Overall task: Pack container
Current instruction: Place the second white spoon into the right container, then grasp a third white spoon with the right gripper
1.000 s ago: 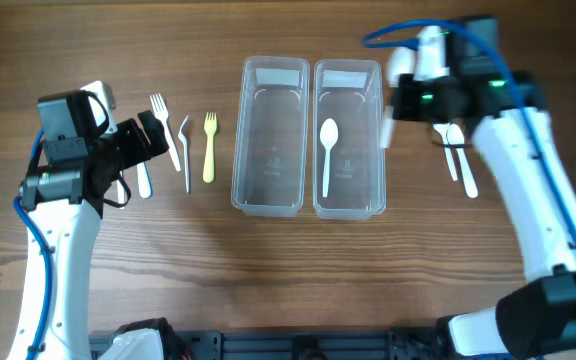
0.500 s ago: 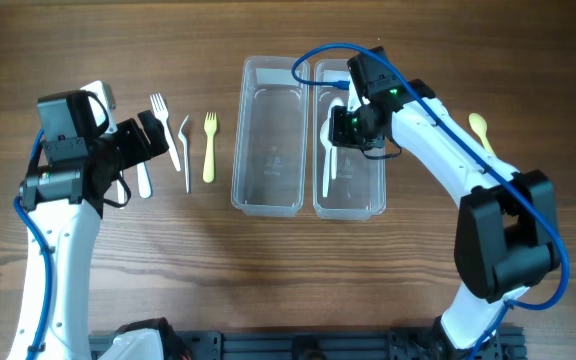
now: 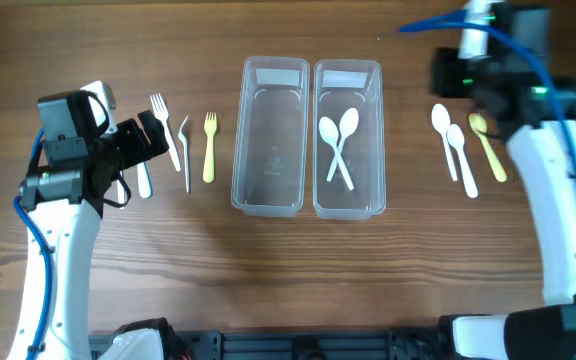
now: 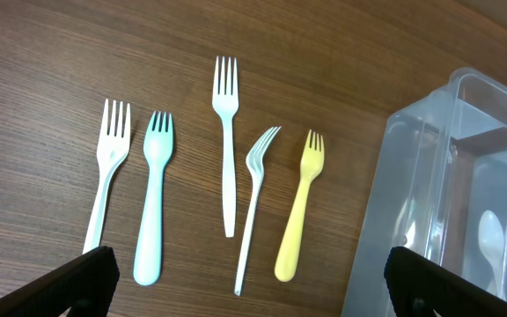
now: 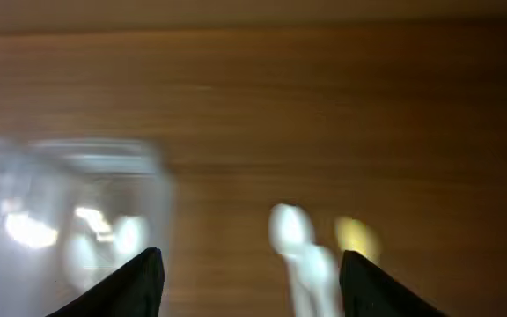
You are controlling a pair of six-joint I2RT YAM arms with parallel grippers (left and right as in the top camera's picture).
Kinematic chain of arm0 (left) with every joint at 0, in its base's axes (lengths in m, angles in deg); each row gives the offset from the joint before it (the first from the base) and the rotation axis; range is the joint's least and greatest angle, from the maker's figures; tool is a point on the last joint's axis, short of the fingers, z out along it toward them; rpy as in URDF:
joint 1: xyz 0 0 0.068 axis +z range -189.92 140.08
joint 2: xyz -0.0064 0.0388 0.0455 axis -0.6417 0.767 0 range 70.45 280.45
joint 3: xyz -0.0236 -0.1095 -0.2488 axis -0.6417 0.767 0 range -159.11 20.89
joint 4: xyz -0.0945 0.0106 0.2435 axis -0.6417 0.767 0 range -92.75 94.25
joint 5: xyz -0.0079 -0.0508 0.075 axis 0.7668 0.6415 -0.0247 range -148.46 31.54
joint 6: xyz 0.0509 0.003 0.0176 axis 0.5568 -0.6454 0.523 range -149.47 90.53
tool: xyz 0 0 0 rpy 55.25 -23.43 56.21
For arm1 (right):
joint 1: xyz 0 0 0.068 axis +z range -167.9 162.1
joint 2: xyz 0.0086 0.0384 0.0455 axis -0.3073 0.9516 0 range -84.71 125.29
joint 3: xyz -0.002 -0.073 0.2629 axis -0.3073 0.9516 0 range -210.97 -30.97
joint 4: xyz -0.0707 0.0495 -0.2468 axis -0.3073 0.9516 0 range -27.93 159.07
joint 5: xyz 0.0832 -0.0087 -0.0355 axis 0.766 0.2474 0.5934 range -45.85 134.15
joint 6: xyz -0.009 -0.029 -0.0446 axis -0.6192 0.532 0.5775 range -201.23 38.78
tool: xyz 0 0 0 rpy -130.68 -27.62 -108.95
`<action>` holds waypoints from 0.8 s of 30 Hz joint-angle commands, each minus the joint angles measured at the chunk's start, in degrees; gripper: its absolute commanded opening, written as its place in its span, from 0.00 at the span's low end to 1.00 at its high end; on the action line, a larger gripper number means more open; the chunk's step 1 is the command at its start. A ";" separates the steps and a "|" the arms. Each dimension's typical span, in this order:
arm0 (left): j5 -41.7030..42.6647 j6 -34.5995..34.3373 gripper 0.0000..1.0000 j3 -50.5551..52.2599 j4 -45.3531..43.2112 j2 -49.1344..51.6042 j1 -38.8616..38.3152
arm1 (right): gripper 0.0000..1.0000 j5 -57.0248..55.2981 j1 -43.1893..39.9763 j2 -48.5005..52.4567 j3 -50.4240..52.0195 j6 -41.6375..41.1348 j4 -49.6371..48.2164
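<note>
Two clear containers stand side by side mid-table. The left container (image 3: 271,190) is empty. The right container (image 3: 349,200) holds two white spoons (image 3: 339,145), crossed. Several forks lie to the left, among them a white fork (image 4: 226,141), a teal fork (image 4: 152,211) and a yellow fork (image 4: 299,211). My left gripper (image 4: 253,291) hangs open above their handles, empty. At the right lie two white spoons (image 3: 453,145) and a yellow spoon (image 3: 488,148). My right gripper (image 5: 258,286) is open and empty, between the right container (image 5: 69,220) and the blurred white spoons (image 5: 302,251).
The left arm's base (image 3: 63,150) stands at the table's left side. The right arm (image 3: 548,170) runs down the right edge. Bare wood lies in front of the containers.
My right gripper went over the right container, let go of a second white spoon there, opened, and swung back to the far right. The left arm has not moved.
</note>
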 commanded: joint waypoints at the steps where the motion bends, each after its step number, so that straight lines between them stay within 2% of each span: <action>1: -0.33 1.16 1.00 -1.14 -0.17 0.13 0.35 | 0.64 -1.66 -5.75 4.98 3.69 7.41 3.43; 6: -0.33 1.16 1.00 -1.14 -0.17 0.13 0.35 | 0.57 3.67 -7.96 12.87 8.22 6.62 6.84; 18: -0.33 1.16 1.00 -1.14 -0.17 0.13 0.35 | 0.46 4.72 -8.00 26.01 10.62 6.16 3.34; 22: -0.33 1.16 1.00 -1.14 -0.20 0.13 0.35 | 0.39 5.14 -8.00 28.22 10.67 5.77 2.93; 24: -0.33 1.16 1.00 -1.14 -0.17 0.13 0.35 | 0.31 4.98 -8.00 28.74 10.69 4.57 2.64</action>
